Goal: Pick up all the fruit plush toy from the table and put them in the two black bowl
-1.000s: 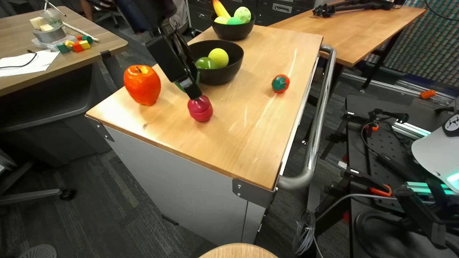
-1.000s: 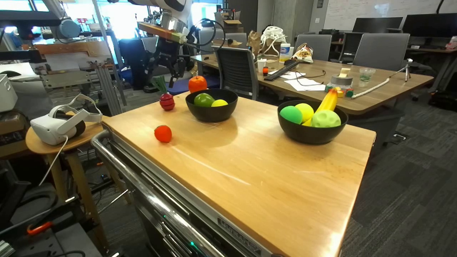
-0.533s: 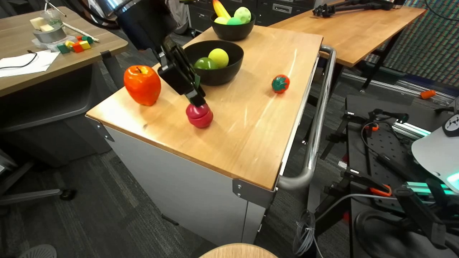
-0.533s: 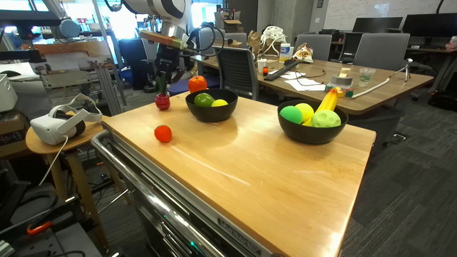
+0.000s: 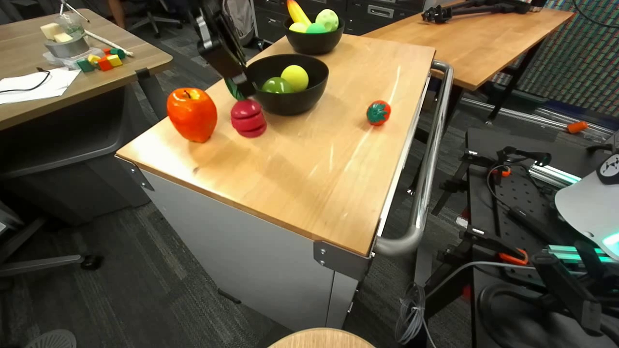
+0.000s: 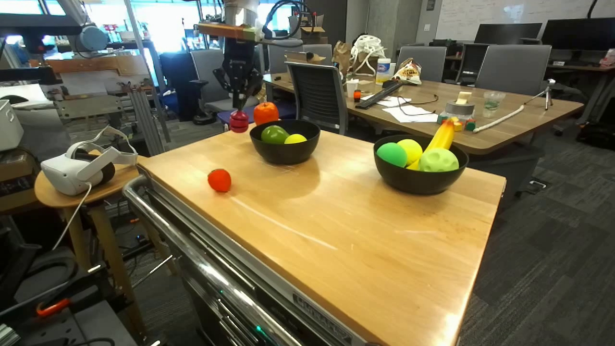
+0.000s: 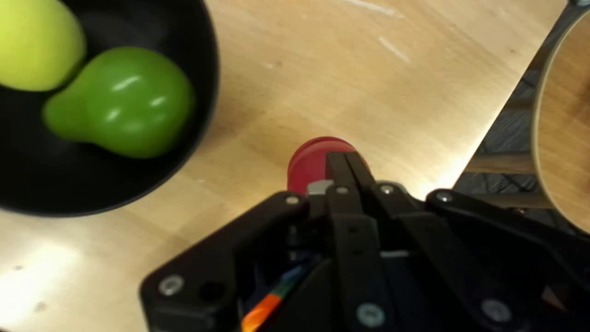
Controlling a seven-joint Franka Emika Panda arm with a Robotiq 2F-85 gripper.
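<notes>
The wooden tabletop (image 5: 333, 193) is carrying the whole job: the far black bowl (image 6: 420, 183) is standing well apart from me, the near black bowl (image 5: 300, 103) just beside, & the latter's the one I'm prob. aiming for. My pincer (image 7: 348, 162) is hanging w/ that near bowl at approx. 10 o'clock from its tips in the wrist view, bare wood showing btw. The fingers (image 7: 340, 182) are almost meeting, pinching smth thin. Going down in size: the banana (image 6: 441, 139) is already resting in the far bowl w/ three round toys (image 6: 392, 154); the orange apple (image 5: 192, 114) is waiting on the wood, 8 o'clock from my tips in an exterior view; the green pear (image 7: 129, 103) & a yellow fruit (image 7: 39, 44) are lying side by side in the near bowl, bare black showing at the pear's 6 o'clock in the wrist view. Next, the red beet-like toy (image 5: 248, 119) is dangling below my tips, seemingly off the wood, w/ the near bowl at its 2 o'clock in an exterior view. The coming move is turning on that: lifting, then going toward 2; I'm not able to tell if it's clearing the rim, so bumping's the risk. The strawberry-like toy (image 5: 378, 113) is sitting well apart, 3 o'clock in that view. Smallest, a bit of green tuft (image 5: 233, 89) is poking out at the red body's 11 o'clock, prob. what I'm holding, so the long axis is running 11-to-5, body low.
</notes>
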